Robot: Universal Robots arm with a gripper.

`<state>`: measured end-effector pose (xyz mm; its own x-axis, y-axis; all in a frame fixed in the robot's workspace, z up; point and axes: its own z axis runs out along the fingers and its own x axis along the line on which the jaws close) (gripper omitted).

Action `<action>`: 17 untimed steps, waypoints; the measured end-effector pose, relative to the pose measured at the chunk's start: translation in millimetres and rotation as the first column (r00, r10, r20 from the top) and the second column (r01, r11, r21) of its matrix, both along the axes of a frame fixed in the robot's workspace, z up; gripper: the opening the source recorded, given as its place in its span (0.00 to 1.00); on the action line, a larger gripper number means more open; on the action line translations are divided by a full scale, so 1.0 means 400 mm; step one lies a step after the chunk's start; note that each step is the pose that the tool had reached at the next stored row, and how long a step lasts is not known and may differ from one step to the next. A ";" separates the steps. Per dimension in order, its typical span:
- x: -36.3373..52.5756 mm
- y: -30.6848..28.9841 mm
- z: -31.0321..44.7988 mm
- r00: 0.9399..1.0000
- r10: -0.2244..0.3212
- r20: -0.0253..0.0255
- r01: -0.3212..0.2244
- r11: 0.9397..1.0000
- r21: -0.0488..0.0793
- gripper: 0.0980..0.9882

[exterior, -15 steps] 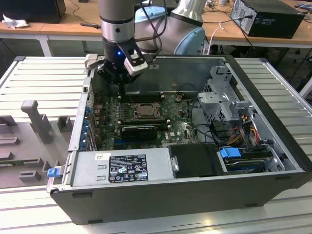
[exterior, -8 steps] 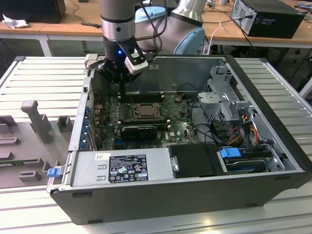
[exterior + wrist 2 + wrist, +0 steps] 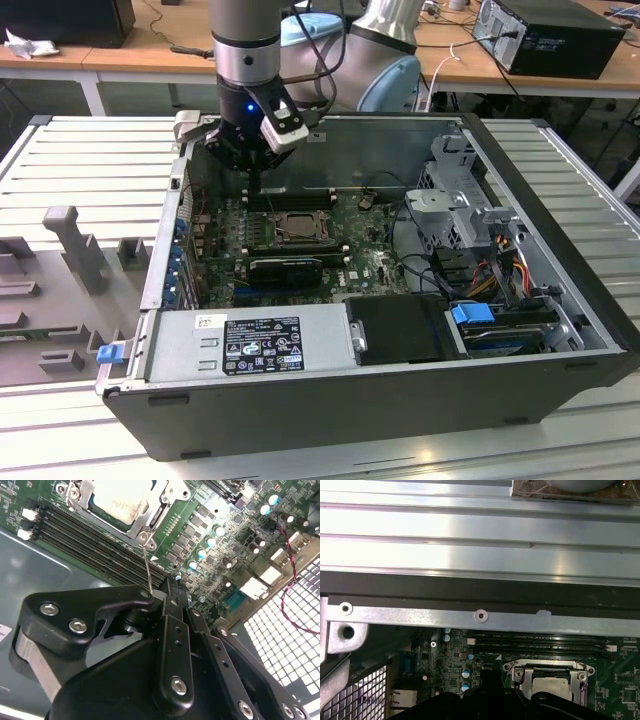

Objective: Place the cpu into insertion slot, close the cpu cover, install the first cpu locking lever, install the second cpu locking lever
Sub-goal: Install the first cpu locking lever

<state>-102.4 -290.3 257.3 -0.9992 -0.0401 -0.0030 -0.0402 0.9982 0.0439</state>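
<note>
Black two-fingered gripper (image 3: 172,586), tips closed together, sits against the raised thin steel locking lever (image 3: 146,565); whether it pinches the rod we cannot tell. We judge: sweep it down in a steady arc, hook it under its catch, no bending. Grey computer case (image 3: 400,140) holds the green motherboard (image 3: 200,535); its square insertion slot (image 3: 297,226) holds the pale silvery cpu (image 3: 120,500), silver cpu cover (image 3: 131,526) lowered.

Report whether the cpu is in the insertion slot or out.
In. The cpu lies flat inside the insertion slot, framed by the cpu cover.
</note>
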 end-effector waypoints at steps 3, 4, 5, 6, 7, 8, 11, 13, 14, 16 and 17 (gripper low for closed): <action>0.008 0.000 0.000 1.000 0.000 0.000 0.000 1.000 0.000 0.01; 0.010 0.000 0.000 1.000 0.000 0.000 0.000 1.000 0.000 0.01; 0.012 0.000 0.000 1.000 0.000 0.000 0.000 1.000 0.000 0.01; 0.014 0.000 0.000 1.000 0.000 0.000 0.000 1.000 0.000 0.01; 0.018 0.000 -0.001 1.000 0.000 0.000 0.000 1.000 0.000 0.01; 0.020 0.000 0.000 1.000 0.000 0.000 0.000 1.000 0.000 0.01; 0.025 0.000 -0.001 1.000 0.000 0.000 0.000 1.000 0.000 0.01; 0.027 0.000 -0.001 1.000 0.000 0.000 0.000 1.000 0.000 0.01; 0.029 0.000 -0.001 1.000 0.000 0.000 0.000 1.000 0.000 0.01; 0.031 0.000 -0.001 1.000 0.000 0.000 0.000 1.000 0.000 0.01; 0.033 0.000 -0.001 1.000 0.000 0.000 0.000 1.000 0.000 0.01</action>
